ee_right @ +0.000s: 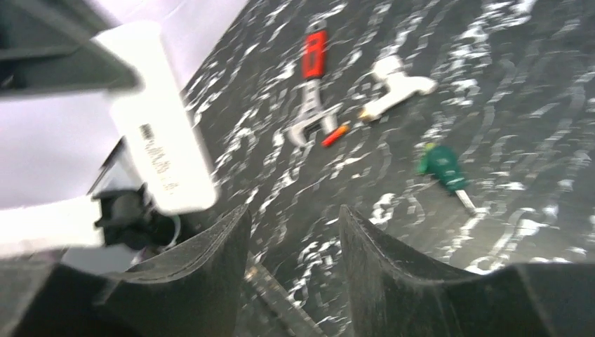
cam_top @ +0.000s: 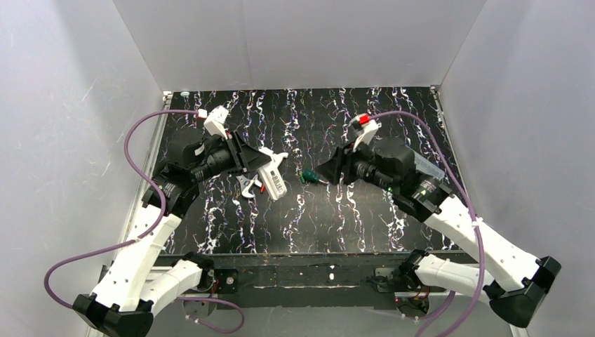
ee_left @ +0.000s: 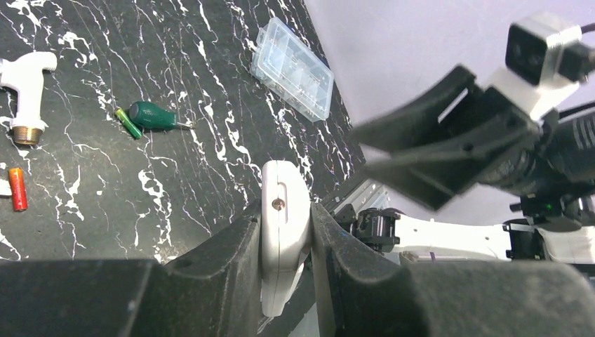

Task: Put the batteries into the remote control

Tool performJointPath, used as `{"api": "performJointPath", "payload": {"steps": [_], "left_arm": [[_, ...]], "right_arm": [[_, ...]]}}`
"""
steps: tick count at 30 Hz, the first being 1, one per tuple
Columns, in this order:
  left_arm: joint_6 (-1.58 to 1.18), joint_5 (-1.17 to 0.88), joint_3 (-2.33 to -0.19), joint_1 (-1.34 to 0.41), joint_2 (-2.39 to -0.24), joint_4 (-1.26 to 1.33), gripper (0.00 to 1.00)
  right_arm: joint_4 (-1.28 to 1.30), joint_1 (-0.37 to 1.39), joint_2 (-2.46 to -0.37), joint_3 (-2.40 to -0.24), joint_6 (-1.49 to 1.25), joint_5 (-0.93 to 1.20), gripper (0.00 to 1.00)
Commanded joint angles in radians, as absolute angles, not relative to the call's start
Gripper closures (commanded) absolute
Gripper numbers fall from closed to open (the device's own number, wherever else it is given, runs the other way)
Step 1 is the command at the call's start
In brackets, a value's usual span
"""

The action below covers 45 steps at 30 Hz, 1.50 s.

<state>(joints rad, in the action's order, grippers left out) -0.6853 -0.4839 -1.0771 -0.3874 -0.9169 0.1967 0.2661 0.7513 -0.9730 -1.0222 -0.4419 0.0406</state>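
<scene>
My left gripper (ee_left: 284,210) is shut on one end of the white remote control (ee_left: 283,210) and holds it above the table. In the top view the remote (cam_top: 272,177) sticks out toward the table's middle. One red-orange battery (ee_left: 17,188) lies on the black marbled table, just beneath the held remote (ee_right: 158,133) in the top view; the right wrist view shows that battery (ee_right: 335,135) beside a wrench head. My right gripper (ee_right: 295,217) is open with nothing between its fingers. It hovers right of the remote and points at it, over the table's middle (cam_top: 330,170).
A green-handled screwdriver (cam_top: 309,177) lies between the two grippers. A red-handled wrench tool (ee_right: 313,60) and a white part with a brass end (ee_left: 24,77) lie near the battery. A clear compartment box (ee_left: 291,67) sits toward the right side.
</scene>
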Motion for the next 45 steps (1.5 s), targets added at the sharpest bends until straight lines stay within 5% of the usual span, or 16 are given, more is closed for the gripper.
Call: {"api": "performJointPath", "payload": {"steps": [1,7,19,45], "left_arm": [[-0.713,-0.49,-1.083,-0.383,-0.902,0.255,1.0],[-0.847,-0.542,-1.085,-0.383,-0.943,0.303,1.0],[-0.937,-0.629,-1.092,-0.382,-0.963,0.329,1.0],[-1.028,-0.734,-1.034,-0.383,-0.969,0.487,1.0]], "right_arm": [[0.226,0.905,-0.966,-1.042,-0.473,0.04,0.45],[0.134,1.05,-0.939,-0.979,-0.162,-0.037,0.42],[0.085,1.06,-0.746,-0.886,0.607,0.271,0.43],[0.081,1.06,-0.911,-1.027,0.767,0.362,0.55]]}}
